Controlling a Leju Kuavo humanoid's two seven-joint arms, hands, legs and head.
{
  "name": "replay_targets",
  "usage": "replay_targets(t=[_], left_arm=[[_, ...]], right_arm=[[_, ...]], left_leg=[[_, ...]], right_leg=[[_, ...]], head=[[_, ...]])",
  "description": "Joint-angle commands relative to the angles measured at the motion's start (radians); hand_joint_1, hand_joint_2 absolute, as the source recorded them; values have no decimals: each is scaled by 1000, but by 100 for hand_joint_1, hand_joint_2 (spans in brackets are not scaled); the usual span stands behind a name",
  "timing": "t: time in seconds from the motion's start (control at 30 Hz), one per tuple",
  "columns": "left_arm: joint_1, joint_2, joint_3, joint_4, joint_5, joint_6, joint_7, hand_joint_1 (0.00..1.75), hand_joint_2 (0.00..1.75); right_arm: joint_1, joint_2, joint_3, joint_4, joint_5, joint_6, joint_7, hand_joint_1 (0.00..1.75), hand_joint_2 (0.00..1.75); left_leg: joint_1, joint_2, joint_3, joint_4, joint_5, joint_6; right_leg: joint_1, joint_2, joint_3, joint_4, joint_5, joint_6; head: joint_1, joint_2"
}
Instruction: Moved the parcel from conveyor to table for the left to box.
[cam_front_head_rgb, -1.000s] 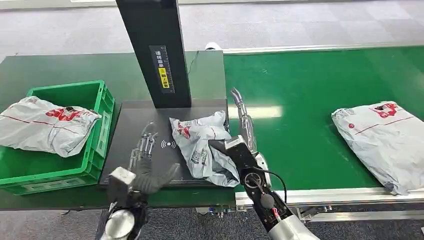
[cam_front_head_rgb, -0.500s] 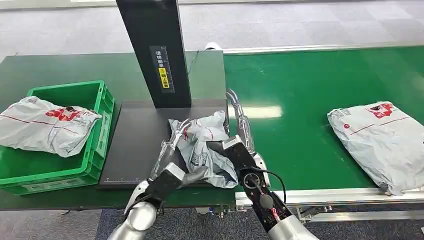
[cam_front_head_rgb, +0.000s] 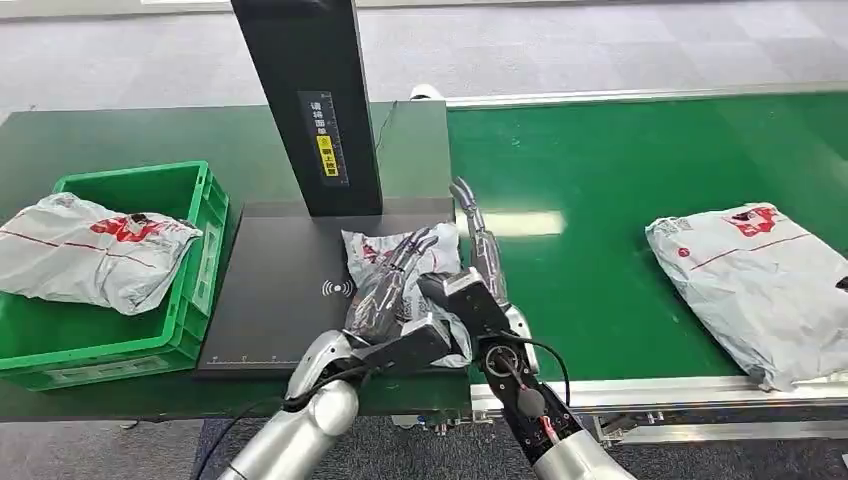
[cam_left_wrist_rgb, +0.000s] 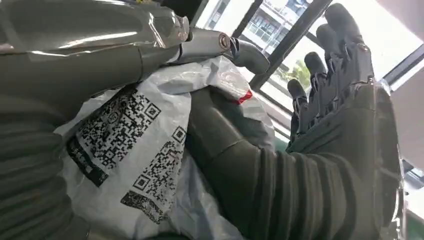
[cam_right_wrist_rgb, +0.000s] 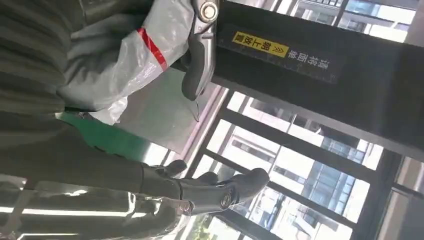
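A crumpled grey parcel (cam_front_head_rgb: 366, 255) with red print lies on the black scanner pad (cam_front_head_rgb: 280, 290) in front of the black post. My left hand (cam_front_head_rgb: 392, 298) reaches across it from below, fingers stretched out over its top. In the left wrist view the thumb (cam_left_wrist_rgb: 220, 140) presses the parcel's (cam_left_wrist_rgb: 125, 145) QR-coded side while the dark fingers (cam_left_wrist_rgb: 330, 75) stand spread, away from the bag. My right hand (cam_front_head_rgb: 472, 292) sits against the parcel's right edge, its fingers (cam_front_head_rgb: 486, 240) straight and pointing away. The right wrist view shows the parcel (cam_right_wrist_rgb: 115, 60) beside that hand's extended fingers (cam_right_wrist_rgb: 215, 190).
A green crate (cam_front_head_rgb: 195, 195) at the left holds another grey parcel (cam_front_head_rgb: 90, 250). A third parcel (cam_front_head_rgb: 750, 270) lies on the green conveyor (cam_front_head_rgb: 600, 170) at the right. The tall scanner post (cam_front_head_rgb: 310, 100) stands behind the pad. The table's front edge runs just below both hands.
My left hand has swung from the pad's front left corner rightwards onto the parcel. The right hand stayed almost still. The parcel on the conveyor has drifted left.
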Motion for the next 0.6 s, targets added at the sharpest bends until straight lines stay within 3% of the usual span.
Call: replay_targets(t=[0.03, 0.27, 0.6], left_arm=[[-116, -40, -96, 288, -181, -13, 153, 0, 175], [-169, -68, -75, 465, -284, -36, 194, 0, 175], [-177, -79, -67, 538, -315, -148, 193, 2, 175]], right_arm=[[-68, 14, 15, 67, 5, 18, 7, 0, 175], [-99, 38, 16, 114, 2, 29, -6, 0, 175], [-139, 53, 16, 164, -9, 35, -14, 0, 175]], left_leg=[[0, -2, 2, -1, 0, 3], [-1, 1, 2, -1, 0, 3], [-1, 1, 1, -1, -1, 3]], right_leg=[[1, -3, 2, -1, 0, -3], [0, 1, 3, 0, 0, -3], [-1, 2, 2, 0, 1, -3]], head=[[0, 0], [0, 0], [0, 0]])
